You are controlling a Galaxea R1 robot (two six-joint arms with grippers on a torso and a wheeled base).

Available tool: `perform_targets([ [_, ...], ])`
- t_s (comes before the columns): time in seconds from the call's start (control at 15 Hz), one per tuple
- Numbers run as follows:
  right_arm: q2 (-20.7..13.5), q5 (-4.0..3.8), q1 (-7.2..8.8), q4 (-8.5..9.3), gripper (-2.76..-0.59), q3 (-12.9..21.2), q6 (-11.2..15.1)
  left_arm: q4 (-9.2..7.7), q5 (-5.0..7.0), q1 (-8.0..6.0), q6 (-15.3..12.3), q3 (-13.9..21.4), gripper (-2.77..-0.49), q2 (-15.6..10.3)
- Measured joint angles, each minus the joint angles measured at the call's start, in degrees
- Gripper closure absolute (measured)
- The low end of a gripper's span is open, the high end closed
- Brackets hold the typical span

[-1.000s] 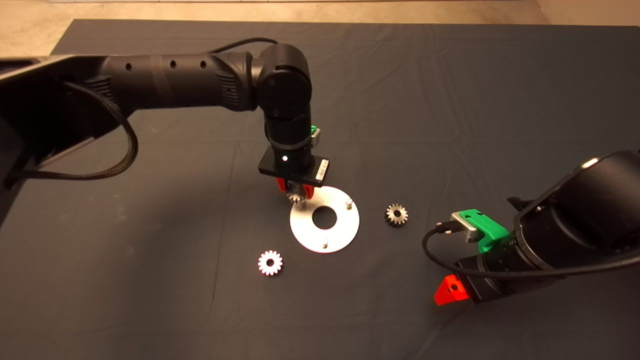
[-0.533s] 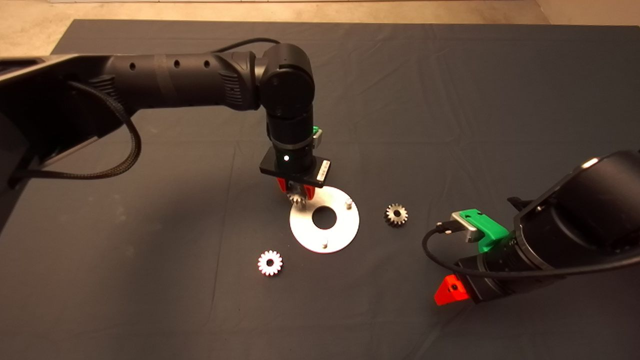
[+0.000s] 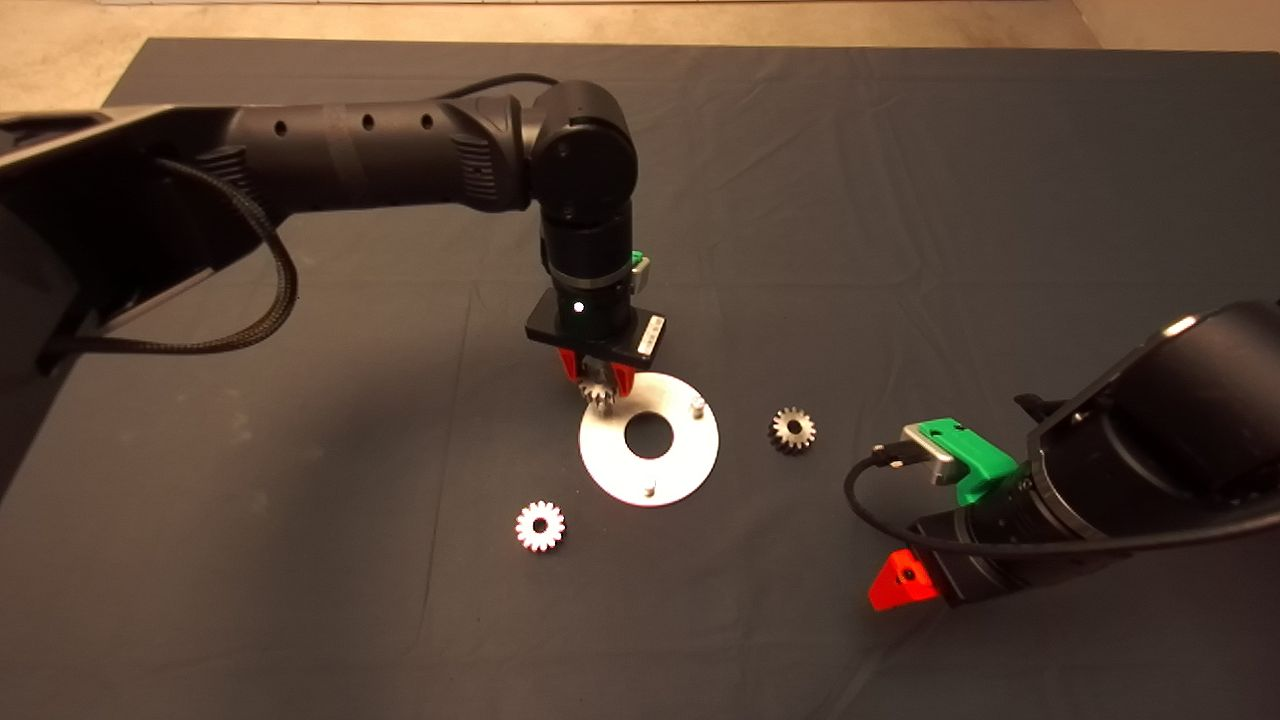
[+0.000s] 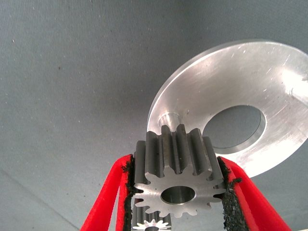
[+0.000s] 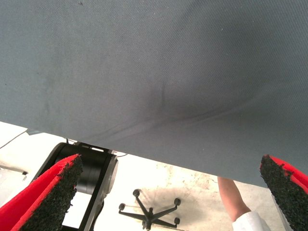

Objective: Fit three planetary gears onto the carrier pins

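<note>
My left gripper (image 3: 599, 383) is shut on one planetary gear (image 4: 175, 180), held on edge between its black pads (image 4: 129, 185) just above the far-left rim of the white disc (image 3: 690, 455). In the left wrist view one carrier pin (image 4: 168, 118) stands right behind the held gear on the disc (image 4: 216, 82). Two more carrier pins (image 3: 697, 405) (image 3: 650, 489) show bare in the head view. A second gear (image 3: 793, 430) lies on the mat right of the disc. A third gear (image 3: 541, 525) lies at the disc's lower left.
My right gripper (image 5: 171, 160) waits open at the mat's lower right edge (image 3: 905, 580). Its wrist view shows mat, floor, a chair base (image 5: 149, 209) and a person's arm (image 5: 236, 202). The left arm (image 3: 380, 160) spans the upper left of the mat.
The left arm has shifted slightly to the right, carrying the held gear a little closer over the disc's rim. The right arm and loose gears have not moved.
</note>
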Motion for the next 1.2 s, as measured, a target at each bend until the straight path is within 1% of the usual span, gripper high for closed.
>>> perform_targets([
  [0.4,0.0,0.02,0.0,0.0,-2.75,0.0,0.0,-0.72,0.01,0.0,0.02,-0.16,-0.96,0.56],
  [0.6,0.01,0.02,0.0,0.0,-2.75,0.0,0.0,-0.73,0.01,0.04,0.02,-0.16,-0.96,0.65],
  [0.87,0.43,0.02,0.0,0.0,-2.75,0.0,0.0,-0.74,0.01,0.69,0.0,-0.17,-0.96,1.28],
  [1.2,0.95,0.02,0.0,0.0,-2.75,0.0,0.0,-0.72,0.01,0.66,-0.04,-0.16,-0.95,1.38],
])
